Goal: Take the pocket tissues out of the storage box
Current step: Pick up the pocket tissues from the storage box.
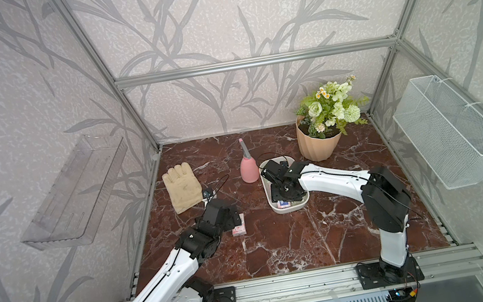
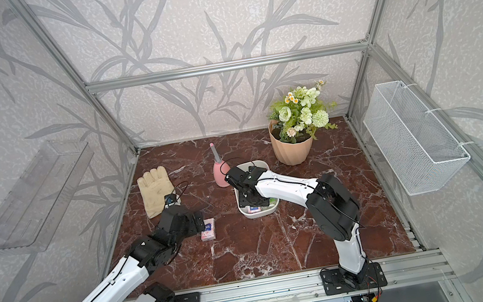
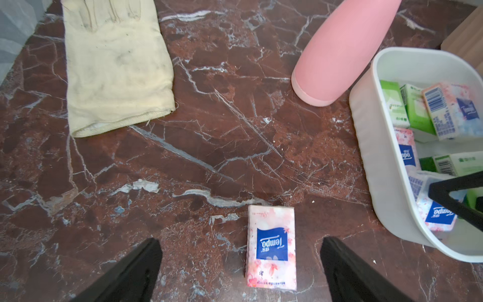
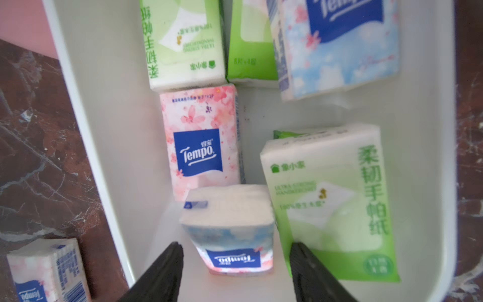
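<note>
Left jaws: hanging released over the pink packet [image 3: 271, 248] lying flat on the worktop [image 3: 209, 157].
Right jaws: we're straddling the upright packet [image 4: 230, 235] in the storage box [image 4: 104, 130], spread, not yet pinching.
Handling: soft, light, slick film; we're reckoning on a gentle squeeze across its narrow sides.

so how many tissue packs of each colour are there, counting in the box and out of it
pink/blue floral packets: 4 (3 in the storage box, 1 out on the table)
green and white packets: 4 (all in the box, one mostly hidden under another)
total: 8
</note>
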Controlling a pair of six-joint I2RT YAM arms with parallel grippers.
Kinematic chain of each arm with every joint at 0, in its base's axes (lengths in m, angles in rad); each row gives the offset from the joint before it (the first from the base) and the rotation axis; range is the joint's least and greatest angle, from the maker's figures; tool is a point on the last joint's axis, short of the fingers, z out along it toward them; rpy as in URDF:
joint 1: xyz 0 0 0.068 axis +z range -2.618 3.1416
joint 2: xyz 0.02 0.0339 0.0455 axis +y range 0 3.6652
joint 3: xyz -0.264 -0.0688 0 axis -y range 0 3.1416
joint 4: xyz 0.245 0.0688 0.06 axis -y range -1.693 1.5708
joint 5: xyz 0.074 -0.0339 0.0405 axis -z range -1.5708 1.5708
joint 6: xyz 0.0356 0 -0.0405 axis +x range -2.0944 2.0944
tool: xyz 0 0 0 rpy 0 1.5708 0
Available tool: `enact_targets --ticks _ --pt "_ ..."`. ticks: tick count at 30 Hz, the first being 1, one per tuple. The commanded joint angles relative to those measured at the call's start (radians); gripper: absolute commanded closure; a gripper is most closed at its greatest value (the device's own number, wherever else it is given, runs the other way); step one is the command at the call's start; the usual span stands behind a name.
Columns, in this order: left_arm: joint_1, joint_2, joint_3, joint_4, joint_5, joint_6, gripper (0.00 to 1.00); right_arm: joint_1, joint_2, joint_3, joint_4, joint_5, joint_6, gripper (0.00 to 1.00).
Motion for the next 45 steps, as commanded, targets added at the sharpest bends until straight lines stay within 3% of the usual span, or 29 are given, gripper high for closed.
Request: enact_targets --ticks 1,17,19,22,27,38,45 --pt "0.007 -0.029 -0.015 0.011 -0.052 0.022 0.0 0.006 0.04 0.035 -0.04 0.007 -0.01 0.31" --pt "0.008 -0.021 -0.019 0.007 -0.055 0.039 0.0 0.017 0.136 0.113 -0.111 0.022 -0.039 0.33" --pt "0.009 -0.018 -0.019 0.007 -0.054 0.04 0.0 0.02 0.133 0.117 -0.116 0.034 -0.039 0.38" --pt "0.009 -0.013 -0.017 0.01 -0.047 0.039 0.0 0.025 0.11 0.11 -0.117 0.048 -0.034 0.46" --pt "0.009 -0.018 -0.006 0.012 -0.035 0.046 0.0 0.033 0.058 0.097 -0.119 0.055 -0.014 0.5" --pt "0.01 -0.084 -0.001 0.131 -0.036 0.206 0.0 0.069 -0.096 0.097 -0.198 0.074 0.034 0.5" --pt "0.011 -0.166 -0.053 0.174 -0.063 0.24 0.0 0.127 -0.153 0.117 -0.284 0.07 0.08 0.5"
